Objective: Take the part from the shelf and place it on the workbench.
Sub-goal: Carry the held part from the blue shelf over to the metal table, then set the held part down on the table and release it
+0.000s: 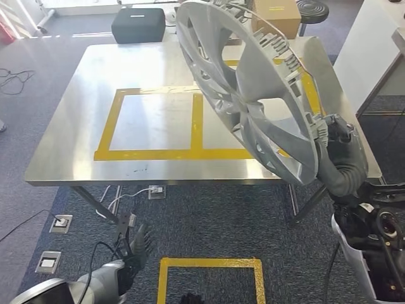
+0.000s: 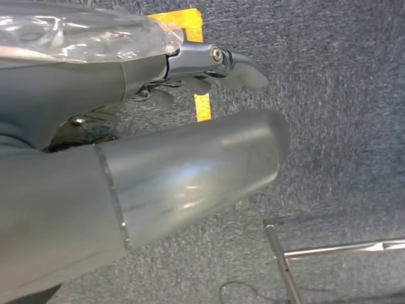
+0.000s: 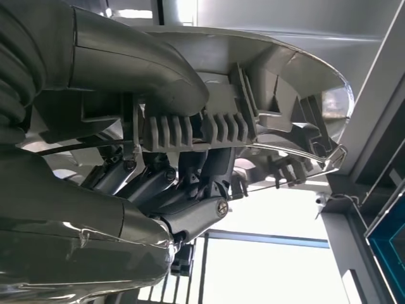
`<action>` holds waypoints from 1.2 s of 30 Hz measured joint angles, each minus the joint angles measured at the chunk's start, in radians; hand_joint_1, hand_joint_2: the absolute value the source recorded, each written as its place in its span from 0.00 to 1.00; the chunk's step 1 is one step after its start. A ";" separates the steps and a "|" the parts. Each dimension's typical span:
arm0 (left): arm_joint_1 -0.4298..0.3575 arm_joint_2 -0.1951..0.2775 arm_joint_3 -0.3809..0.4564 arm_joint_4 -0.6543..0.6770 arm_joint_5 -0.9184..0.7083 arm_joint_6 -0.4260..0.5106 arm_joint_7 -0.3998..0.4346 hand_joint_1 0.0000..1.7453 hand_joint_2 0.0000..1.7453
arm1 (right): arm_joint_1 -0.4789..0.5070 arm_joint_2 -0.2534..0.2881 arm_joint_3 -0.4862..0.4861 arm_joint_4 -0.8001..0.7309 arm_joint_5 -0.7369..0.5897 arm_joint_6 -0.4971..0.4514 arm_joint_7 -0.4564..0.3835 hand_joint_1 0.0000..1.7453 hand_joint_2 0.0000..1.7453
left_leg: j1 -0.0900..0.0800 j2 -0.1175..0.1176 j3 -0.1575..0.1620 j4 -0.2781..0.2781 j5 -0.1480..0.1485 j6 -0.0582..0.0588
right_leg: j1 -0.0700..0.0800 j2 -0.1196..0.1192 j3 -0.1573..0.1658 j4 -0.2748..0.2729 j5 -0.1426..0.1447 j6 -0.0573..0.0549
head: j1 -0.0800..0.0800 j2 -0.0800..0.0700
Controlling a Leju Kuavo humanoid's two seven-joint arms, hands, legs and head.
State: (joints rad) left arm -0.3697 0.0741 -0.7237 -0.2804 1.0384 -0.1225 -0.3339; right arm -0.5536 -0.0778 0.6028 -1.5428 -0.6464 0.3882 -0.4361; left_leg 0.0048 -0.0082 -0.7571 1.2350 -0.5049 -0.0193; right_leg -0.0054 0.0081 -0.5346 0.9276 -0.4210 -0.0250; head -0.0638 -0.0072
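A large silver wheel cover (image 1: 248,82) with spokes and clips on its back hangs tilted above the right part of the steel workbench (image 1: 67,152). My right hand (image 1: 340,142) grips its lower rim at the bench's right front corner. The right wrist view shows the cover's ribbed rim (image 3: 229,120) clamped between the thumb and the fingers (image 3: 191,215). My left hand (image 1: 133,248) hangs low in front of the bench, holding nothing, fingers loosely extended over the carpet; the left wrist view shows its thumb (image 2: 191,171) above the carpet.
Yellow tape (image 1: 195,126) marks two rectangles on the bench top. A black case (image 1: 138,25) and a cardboard box (image 1: 274,16) lie beyond the bench. A yellow tape square (image 1: 210,278) and floor sockets (image 1: 61,223) with cables lie on the carpet. A white table (image 1: 367,50) stands at the right.
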 joint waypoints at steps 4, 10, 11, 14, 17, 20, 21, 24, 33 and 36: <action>-0.001 0.002 0.000 0.000 0.000 0.000 0.000 0.00 0.00 | -0.001 0.000 0.000 0.002 -0.001 0.002 0.000 1.00 1.00 | -0.001 0.003 0.080 -0.251 0.152 0.011 | 0.002 0.002 0.038 0.003 -0.036 0.012 | -0.004 0.000; -0.003 0.003 0.000 0.000 0.001 0.000 -0.001 0.00 0.00 | -0.001 0.000 -0.004 0.003 0.009 0.008 0.000 1.00 1.00 | -0.003 0.000 0.133 -0.309 0.151 0.045 | 0.003 0.000 0.031 0.059 -0.076 0.044 | 0.002 0.000; -0.004 0.003 0.000 0.000 0.001 0.000 -0.002 0.00 0.00 | 0.000 0.000 -0.005 0.003 0.012 0.010 0.000 1.00 1.00 | -0.002 0.000 0.142 -0.310 0.146 0.049 | 0.002 -0.001 0.000 0.118 -0.094 0.046 | 0.005 0.000; -0.003 0.004 0.000 0.000 0.001 0.000 -0.002 0.00 0.00 | 0.001 0.000 -0.007 0.006 0.017 0.014 0.001 1.00 1.00 | -0.005 -0.001 0.165 -0.309 0.124 0.055 | 0.001 -0.001 -0.120 0.307 -0.161 0.054 | 0.009 0.000; 0.000 0.003 0.000 0.000 0.001 0.000 -0.002 0.00 0.00 | 0.003 0.000 -0.008 0.008 0.019 0.015 0.003 1.00 1.00 | -0.006 -0.004 0.202 -0.308 0.096 0.053 | 0.001 -0.002 -0.124 0.225 -0.090 0.051 | 0.012 0.000; -0.002 0.002 0.000 0.000 0.001 0.000 -0.001 0.00 0.00 | 0.001 0.000 -0.010 0.009 0.020 0.015 0.003 1.00 1.00 | -0.007 -0.007 0.227 -0.307 0.072 0.043 | 0.008 -0.002 -0.069 0.039 0.030 0.035 | 0.016 0.000; -0.003 0.001 0.000 0.000 0.001 0.000 -0.001 0.00 0.00 | 0.000 0.000 -0.010 0.009 0.020 0.015 0.003 1.00 1.00 | -0.008 -0.007 0.228 -0.305 0.067 0.038 | 0.011 -0.003 -0.062 0.015 0.037 0.030 | 0.016 0.000; 0.002 -0.002 0.000 0.000 0.003 0.000 -0.003 0.00 0.00 | -0.001 0.002 -0.011 0.008 0.021 0.015 0.003 1.00 1.00 | -0.008 -0.006 0.229 -0.290 0.056 0.021 | 0.010 -0.004 -0.036 -0.003 0.033 0.015 | 0.012 0.000; 0.029 -0.005 -0.001 0.000 -0.003 0.010 -0.011 0.00 0.00 | -0.001 0.005 -0.014 0.008 0.063 -0.018 0.016 1.00 1.00 | 0.011 0.001 0.058 -0.156 0.093 -0.005 | 0.004 -0.013 0.005 -0.002 -0.001 0.010 | -0.007 0.000; 0.034 -0.006 -0.002 0.000 -0.005 0.011 -0.016 0.00 0.00 | -0.002 0.005 -0.014 0.008 0.089 -0.038 0.024 1.00 1.00 | 0.006 0.003 0.108 -0.294 0.146 0.009 | 0.008 -0.014 0.007 0.006 -0.018 0.026 | -0.006 0.000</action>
State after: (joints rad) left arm -0.3353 0.0685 -0.7255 -0.2804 1.0334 -0.1119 -0.3499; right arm -0.5557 -0.0725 0.5893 -1.5350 -0.5571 0.3504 -0.4119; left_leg 0.0103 -0.0054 -0.6488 0.9411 -0.3591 -0.0100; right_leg 0.0022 -0.0057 -0.5278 0.9331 -0.4393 0.0009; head -0.0699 -0.0072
